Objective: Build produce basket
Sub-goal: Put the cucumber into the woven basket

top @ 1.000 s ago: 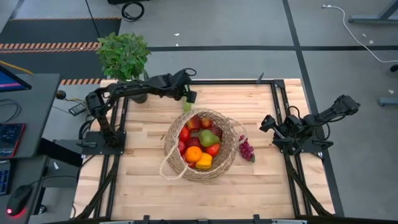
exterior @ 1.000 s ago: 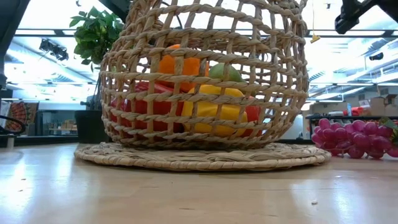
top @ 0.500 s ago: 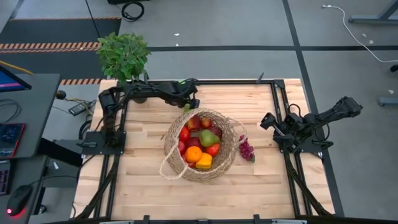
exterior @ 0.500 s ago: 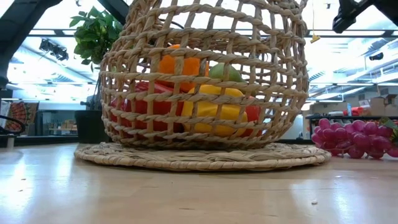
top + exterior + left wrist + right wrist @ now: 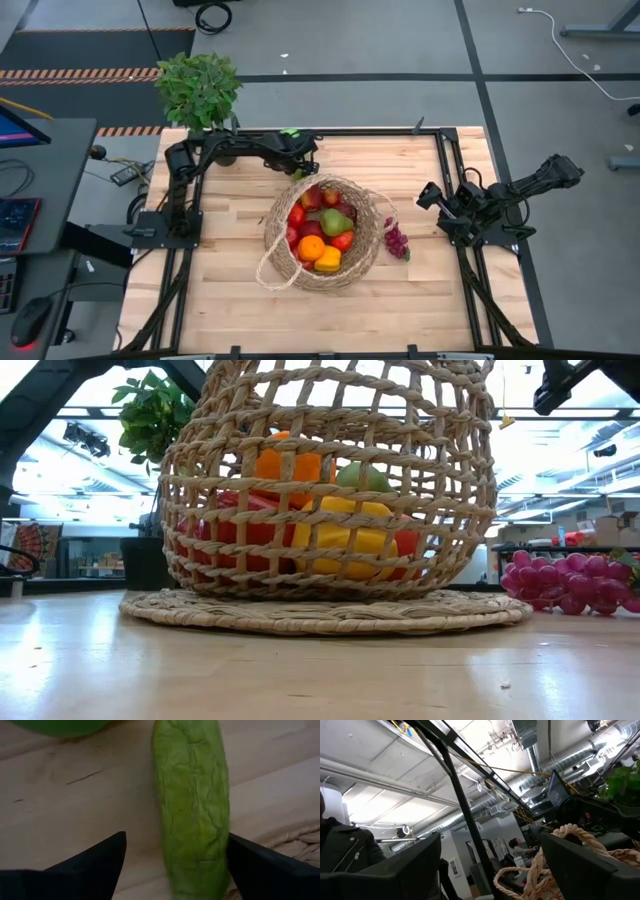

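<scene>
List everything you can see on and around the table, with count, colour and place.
basket: one, tan wicker, table centre
produce in basket: several pieces, red, orange, yellow, green
grapes: one purple bunch, on table right of basket
cucumber: one, green, on table at basket's far-left rim, between left gripper's fingers
plant: one, leafy green, potted, far-left table corner
table: one, light wood
left gripper: over cucumber, jaws astride it, not visibly closed
right gripper: open, waiting at right edge

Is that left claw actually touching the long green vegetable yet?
Cannot tell. In the left wrist view the left gripper straddles the green vegetable: one finger stands clear, the other sits at its edge.
</scene>
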Action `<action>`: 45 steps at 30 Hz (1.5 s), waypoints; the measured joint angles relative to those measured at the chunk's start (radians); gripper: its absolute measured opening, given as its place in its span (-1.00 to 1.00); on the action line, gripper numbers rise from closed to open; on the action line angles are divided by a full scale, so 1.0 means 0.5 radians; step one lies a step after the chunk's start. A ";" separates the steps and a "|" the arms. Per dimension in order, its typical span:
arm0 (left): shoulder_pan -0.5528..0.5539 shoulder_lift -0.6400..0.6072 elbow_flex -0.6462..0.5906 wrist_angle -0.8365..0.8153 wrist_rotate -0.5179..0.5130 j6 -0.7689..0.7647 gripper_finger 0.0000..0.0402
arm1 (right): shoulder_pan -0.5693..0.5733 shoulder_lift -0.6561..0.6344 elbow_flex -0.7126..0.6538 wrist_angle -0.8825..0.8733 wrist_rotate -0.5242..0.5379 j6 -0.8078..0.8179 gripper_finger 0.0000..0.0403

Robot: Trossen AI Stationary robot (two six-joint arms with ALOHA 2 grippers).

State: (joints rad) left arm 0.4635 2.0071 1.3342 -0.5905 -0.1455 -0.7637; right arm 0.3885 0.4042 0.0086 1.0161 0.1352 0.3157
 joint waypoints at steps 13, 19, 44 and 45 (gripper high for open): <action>0.052 -0.004 0.001 -0.104 0.009 0.107 -0.11 | 0.000 0.000 0.001 -0.016 0.000 -0.001 0.73; 0.058 -0.021 0.002 -0.177 0.099 0.219 -0.23 | 0.000 0.000 0.001 -0.038 0.000 -0.001 0.73; -0.013 -0.893 0.002 0.246 0.256 0.504 -0.21 | 0.000 0.000 0.002 -0.084 0.001 -0.008 0.73; -0.024 -0.928 0.002 0.314 0.283 0.503 -0.21 | 0.000 0.000 0.002 -0.084 0.001 -0.008 0.73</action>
State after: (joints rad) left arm 0.4514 1.5433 1.3350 -0.4337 -0.0041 -0.5121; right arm 0.3885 0.4042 0.0093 0.9741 0.1356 0.3119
